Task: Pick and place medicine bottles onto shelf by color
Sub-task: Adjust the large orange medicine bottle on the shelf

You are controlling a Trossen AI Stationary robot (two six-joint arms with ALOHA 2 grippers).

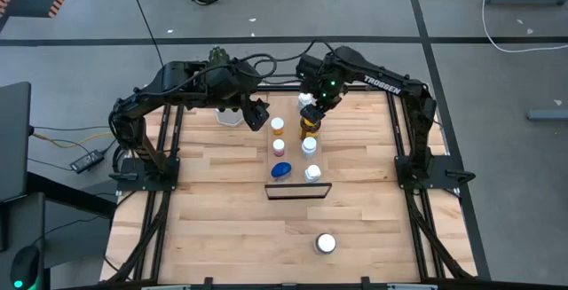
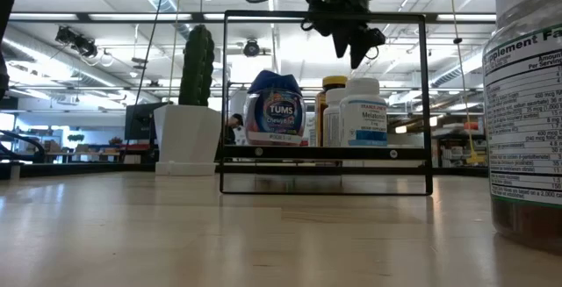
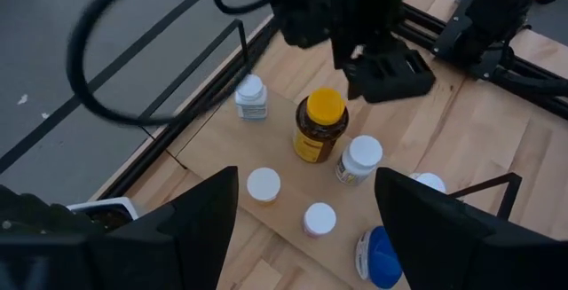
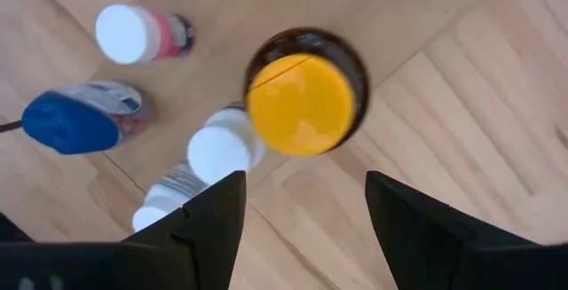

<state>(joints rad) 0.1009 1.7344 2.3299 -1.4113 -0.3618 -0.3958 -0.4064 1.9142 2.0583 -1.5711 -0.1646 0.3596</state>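
Note:
The shelf [image 1: 294, 159] lies in the middle of the table with several medicine bottles standing on it. They include an amber one with a yellow cap [image 4: 302, 99], a blue-lidded one [image 4: 71, 121], a pinkish one [image 4: 142, 35] and white-capped ones [image 3: 251, 97]. My right gripper [image 4: 303, 184] hangs open above the amber bottle [image 1: 308, 129], fingers pointing down, touching nothing. My left gripper [image 3: 306, 184] waits open above the shelf's far left corner [image 1: 257, 117], holding nothing.
One more white-capped bottle [image 1: 326, 243] stands alone near the table's near edge and looms large in the low view [image 2: 527, 111]. A white pot with a green cactus [image 2: 195, 103] stands at the far left, by the left arm. Black wire rails [image 1: 297, 191] close the shelf's ends.

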